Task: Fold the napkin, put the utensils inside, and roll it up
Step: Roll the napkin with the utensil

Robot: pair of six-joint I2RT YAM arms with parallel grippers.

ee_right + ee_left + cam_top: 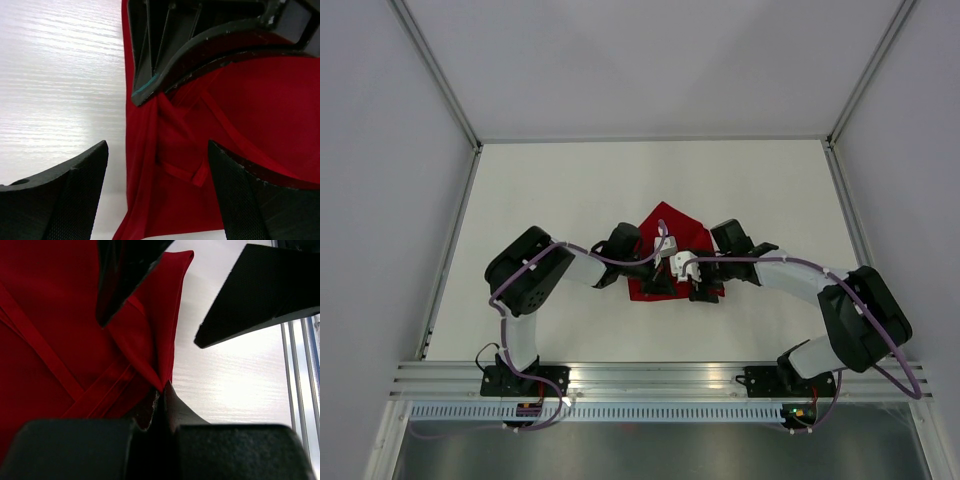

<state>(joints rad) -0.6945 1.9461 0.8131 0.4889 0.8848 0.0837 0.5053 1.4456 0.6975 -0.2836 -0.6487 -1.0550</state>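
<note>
Two wrist views reveal what overhead hides: left gripper (161, 392) pinches the napkin (55, 315) at six o'clock; right gripper (157, 155) gapes.

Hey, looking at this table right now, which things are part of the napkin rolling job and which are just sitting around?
Part of the job:
- napkin, red, its edge pinched by the left gripper
- right gripper, open, straddling the napkin's edge
- utensils: not visible in any view

Just there:
- white table
- metal rail at its near edge
</note>
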